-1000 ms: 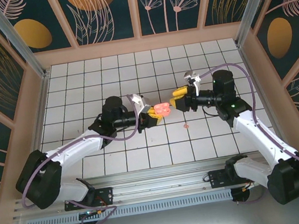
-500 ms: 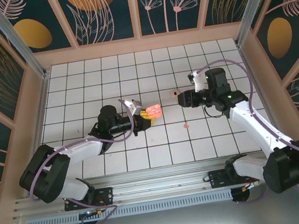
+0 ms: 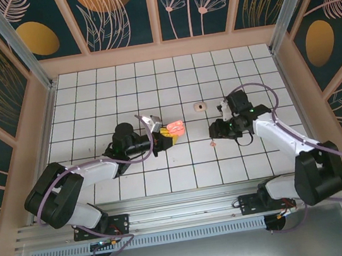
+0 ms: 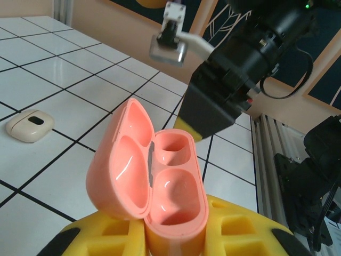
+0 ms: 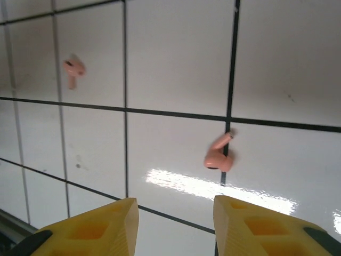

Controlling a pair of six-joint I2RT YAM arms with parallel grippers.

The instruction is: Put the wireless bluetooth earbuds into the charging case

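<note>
Charging case (image 4: 160, 181) stands open, clamped at its base between the yellow left fingers (image 4: 90, 237). Its lid leans to the left and both wells are empty. Both earbuds lie loose on the white-tiled counter (image 5: 176, 53): one earbud (image 5: 218, 154) rests on a black grid line just ahead of the right fingers (image 5: 256, 224), and the other earbud (image 5: 73, 69) lies well apart from it. The right fingers stand partly apart with nothing between them. A small closed cream case (image 4: 29, 125) with a dark dot rests on the counter, apart from the open case.
</note>
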